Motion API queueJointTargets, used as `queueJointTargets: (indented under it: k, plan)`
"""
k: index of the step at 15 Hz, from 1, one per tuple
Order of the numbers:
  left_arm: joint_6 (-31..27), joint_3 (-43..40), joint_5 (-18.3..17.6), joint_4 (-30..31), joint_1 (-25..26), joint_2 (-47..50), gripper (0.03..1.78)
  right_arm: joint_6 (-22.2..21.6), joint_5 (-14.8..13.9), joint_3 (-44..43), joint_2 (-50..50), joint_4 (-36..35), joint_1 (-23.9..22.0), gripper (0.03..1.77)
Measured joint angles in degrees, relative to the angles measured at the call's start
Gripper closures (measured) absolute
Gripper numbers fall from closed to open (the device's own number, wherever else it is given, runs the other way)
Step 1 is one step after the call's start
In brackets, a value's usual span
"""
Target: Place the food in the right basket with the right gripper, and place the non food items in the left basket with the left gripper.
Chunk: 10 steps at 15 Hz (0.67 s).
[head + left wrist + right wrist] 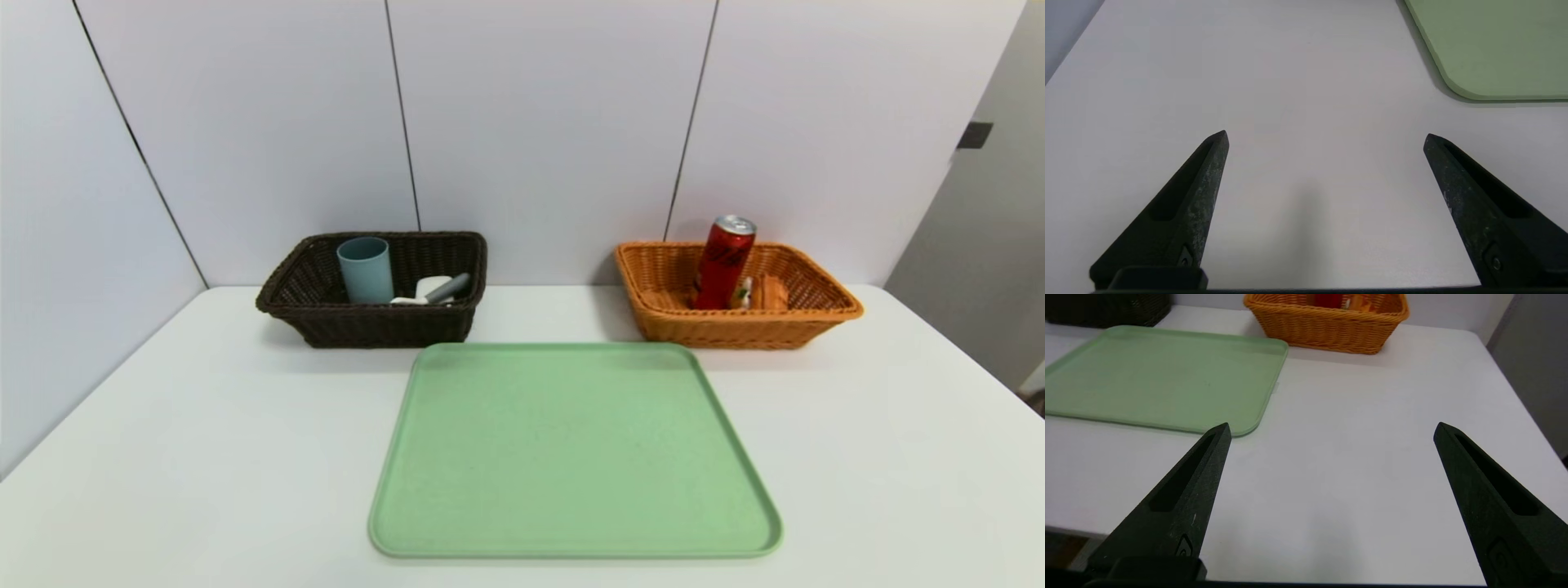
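Note:
The dark brown left basket at the back left holds a blue-grey cup, a white bar and a peeler with a grey handle. In the orange-tan right basket at the back right, a red soda can leans next to a small cake wedge. Neither arm shows in the head view. My left gripper hangs open over bare table near the tray's corner. Nothing is between the fingers of my right gripper, open over the table in front of the right basket.
A flat green tray lies in the middle of the white table, with nothing on it. Grey wall panels stand behind the baskets. The table's right edge runs close to the right gripper.

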<state>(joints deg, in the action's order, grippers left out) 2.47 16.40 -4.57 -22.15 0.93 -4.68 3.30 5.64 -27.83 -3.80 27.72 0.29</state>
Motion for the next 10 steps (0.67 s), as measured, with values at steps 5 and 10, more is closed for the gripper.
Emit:
queueJointTargets:
  k: [5, 10]
  plan:
    - [-1.1, -4.5, 1.1, 3.3, -0.1, 4.3, 0.12, 0.5, -9.6, 8.3, 3.1, -7.9, 0.0, 0.09]
    - [-3.2, -10.9, 3.3, 12.6, -0.1, 4.7, 0.12, 6.3, -12.6, 20.9, 3.9, -23.5, 0.0, 0.09]
